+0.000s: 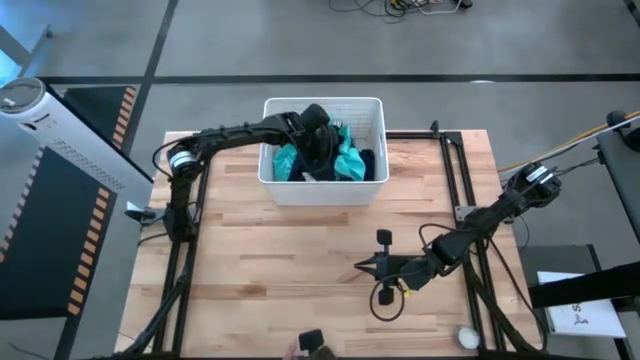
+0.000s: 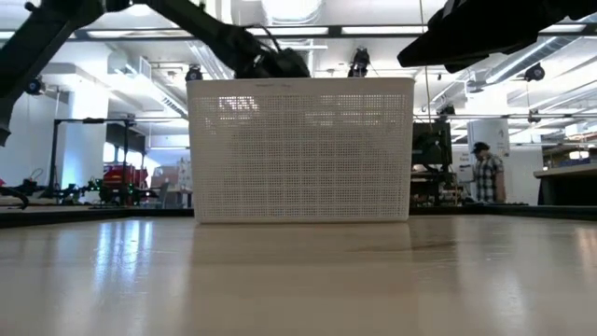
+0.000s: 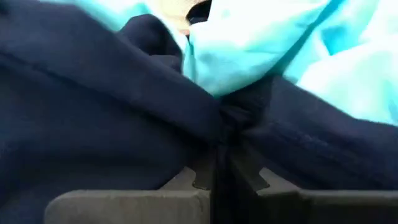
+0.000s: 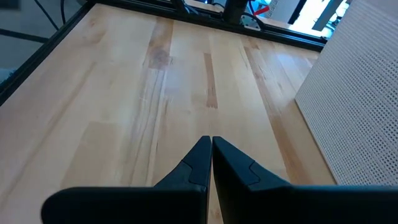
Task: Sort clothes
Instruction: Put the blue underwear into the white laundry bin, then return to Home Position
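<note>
Bright, even overhead light; glare on the table point(image 2: 298, 280); blurred close-up fabric point(image 3: 93, 112) at the left wrist.

The dark six-joint left arm reaches across from the table's left side, its wrist bent downward and its two-finger left gripper point(image 3: 214, 165) pointing down, fingers pressed together. The dark right arm stretches low from the right edge, its right gripper point(image 4: 210, 152) shut, fingertips touching, aimed leftward.

Basket point(image 1: 372, 190) walls + left arm point(image 1: 230, 135) block back; front tabletop point(image 1: 280, 270) mostly open.
</note>
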`<state>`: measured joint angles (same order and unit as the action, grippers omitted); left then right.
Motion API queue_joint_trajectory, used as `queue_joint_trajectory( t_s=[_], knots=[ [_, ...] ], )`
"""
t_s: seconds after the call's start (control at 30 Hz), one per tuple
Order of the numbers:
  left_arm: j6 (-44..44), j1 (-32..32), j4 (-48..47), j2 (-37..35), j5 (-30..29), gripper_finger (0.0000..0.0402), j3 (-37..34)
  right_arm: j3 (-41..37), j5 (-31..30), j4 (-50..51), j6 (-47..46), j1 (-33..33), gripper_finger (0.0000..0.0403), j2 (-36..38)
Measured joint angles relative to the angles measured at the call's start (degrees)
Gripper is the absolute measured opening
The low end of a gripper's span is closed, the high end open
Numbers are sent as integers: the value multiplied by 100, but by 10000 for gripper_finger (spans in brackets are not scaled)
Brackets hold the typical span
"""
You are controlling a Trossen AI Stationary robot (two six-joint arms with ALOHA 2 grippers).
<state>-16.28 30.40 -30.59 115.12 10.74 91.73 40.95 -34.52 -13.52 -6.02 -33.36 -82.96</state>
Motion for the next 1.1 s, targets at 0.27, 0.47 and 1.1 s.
queue_joint_trajectory(
  t_s=[0.27, 0.47, 1.1],
  knots=[
    [251, 303, 121, 206, 528, 5, -57, -7, 2, 1, 0, 0, 0, 0],
    [339, 321, 49, 109, 589, 25, -34, -7, 2, -1, 0, 0, 0, 0],
    [-72, -576, 668, -2669, 639, 140, -404, -13, 0, -35, 262, 2, 0, 0]
  ],
)
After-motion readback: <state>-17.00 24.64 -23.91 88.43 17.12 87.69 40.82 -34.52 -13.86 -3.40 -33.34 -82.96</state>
